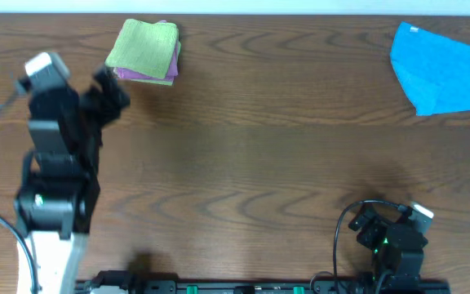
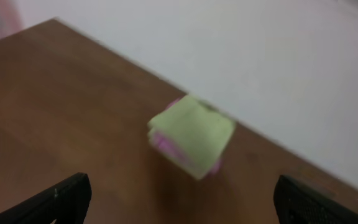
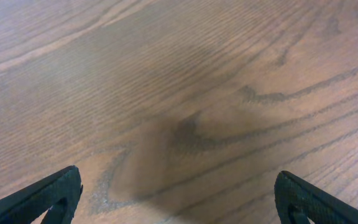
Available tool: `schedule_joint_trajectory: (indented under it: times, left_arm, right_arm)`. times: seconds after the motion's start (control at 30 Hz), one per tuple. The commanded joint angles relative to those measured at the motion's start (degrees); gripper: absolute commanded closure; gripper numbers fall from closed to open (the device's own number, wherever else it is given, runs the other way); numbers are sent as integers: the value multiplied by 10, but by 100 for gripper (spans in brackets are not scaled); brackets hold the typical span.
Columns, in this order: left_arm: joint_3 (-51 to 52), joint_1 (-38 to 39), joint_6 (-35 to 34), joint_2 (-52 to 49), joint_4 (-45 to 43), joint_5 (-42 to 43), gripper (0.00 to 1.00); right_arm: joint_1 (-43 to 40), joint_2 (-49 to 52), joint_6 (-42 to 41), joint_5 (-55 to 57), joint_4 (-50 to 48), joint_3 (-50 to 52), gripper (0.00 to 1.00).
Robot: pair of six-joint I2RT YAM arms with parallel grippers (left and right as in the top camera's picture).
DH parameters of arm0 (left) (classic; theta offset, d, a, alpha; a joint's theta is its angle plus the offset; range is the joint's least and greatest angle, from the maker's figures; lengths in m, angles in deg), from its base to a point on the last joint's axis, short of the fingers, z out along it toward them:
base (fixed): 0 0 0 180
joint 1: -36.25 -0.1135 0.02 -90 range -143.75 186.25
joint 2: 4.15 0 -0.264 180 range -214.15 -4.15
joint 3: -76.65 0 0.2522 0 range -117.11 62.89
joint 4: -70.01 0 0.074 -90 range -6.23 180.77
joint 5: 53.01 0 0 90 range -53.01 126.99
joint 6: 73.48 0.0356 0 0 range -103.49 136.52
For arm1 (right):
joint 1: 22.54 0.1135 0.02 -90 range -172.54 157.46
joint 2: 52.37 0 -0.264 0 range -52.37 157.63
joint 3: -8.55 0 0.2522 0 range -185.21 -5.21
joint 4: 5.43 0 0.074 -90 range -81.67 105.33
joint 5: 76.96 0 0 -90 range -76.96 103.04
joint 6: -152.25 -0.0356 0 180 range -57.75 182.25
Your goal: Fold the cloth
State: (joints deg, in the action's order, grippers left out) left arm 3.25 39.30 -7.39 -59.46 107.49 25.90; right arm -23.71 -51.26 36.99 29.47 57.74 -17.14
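The overhead camera looks straight down on the whole table (image 1: pixel 243 155). The left wrist camera slants toward the far edge, sharing the folded green cloth (image 2: pixel 190 135) near the far left corner; the right wrist camera sits close over the table's wood.

We saw a green cloth (image 1: pixel 144 42) stacked on a pink cloth (image 1: pixel 174 64) by the far edge of the desk (image 1: pixel 251 155), our left tool (image 1: pixel 109 88) just beside it, a blue cloth (image 1: pixel 443 69) at the far-right corner.
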Motion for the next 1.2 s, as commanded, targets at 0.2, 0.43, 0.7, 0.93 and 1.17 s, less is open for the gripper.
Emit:
schedule_joint_trajectory:
  times: [0.2, 0.43, 0.7, 0.93, 1.17]
  left_arm:
    - [161, 0, 21, 171, 30, -26, 5]
    - [203, 0, 23, 241, 84, -33, 5]
    - [254, 0, 212, 292, 123, 86, 5]
    - [324, 0, 214, 350, 145, 97, 5]
    - [369, 0, 214, 401, 155, 97, 5]
  right_arm:
    - [-3, -3, -6, 4, 2, 5, 1]
    - [-3, -3, -6, 4, 2, 5, 1]
    - [-3, -3, -6, 4, 2, 5, 1]
    - [-3, -3, -6, 4, 2, 5, 1]
    - [-3, -3, -6, 5, 2, 5, 1]
